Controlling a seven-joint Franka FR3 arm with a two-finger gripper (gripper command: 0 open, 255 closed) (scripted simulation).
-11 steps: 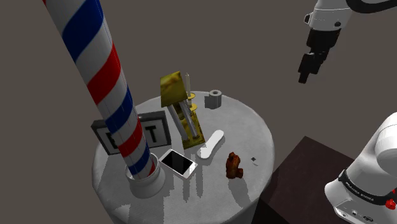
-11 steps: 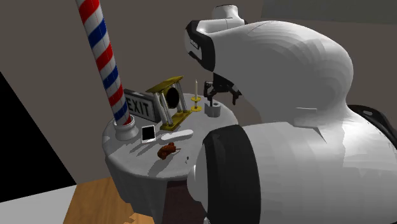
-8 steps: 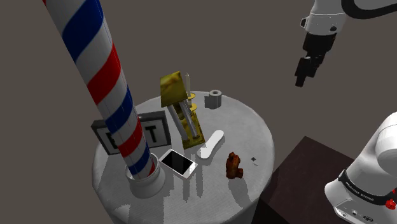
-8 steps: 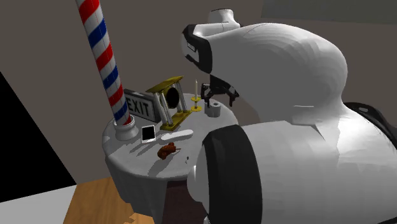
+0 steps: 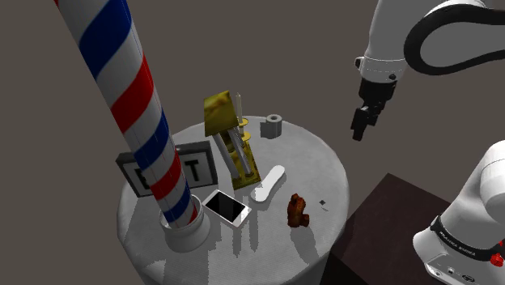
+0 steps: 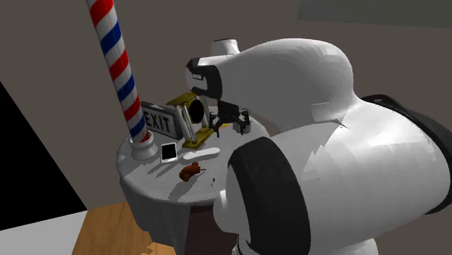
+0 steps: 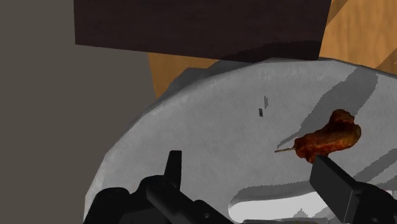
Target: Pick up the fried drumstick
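The fried drumstick is a small brown-red piece lying on the near right part of the round white table. It also shows in the second exterior view, near the table's front edge. My black gripper hangs high over the table's right rim in the shoulder view, well above the drumstick and apart from it. In the wrist view the fingers stand apart with nothing between them, so the gripper is open. There the drumstick lies just beyond the right finger.
A tall red, white and blue barber pole rises from the table's left. An EXIT sign, a golden stand, a phone, a long white object and a small grey roll share the table. The dark stand box is at right.
The arm has swung toward the shoulder view's left and come down, bringing the gripper closer to the table. Nothing on the table has moved.
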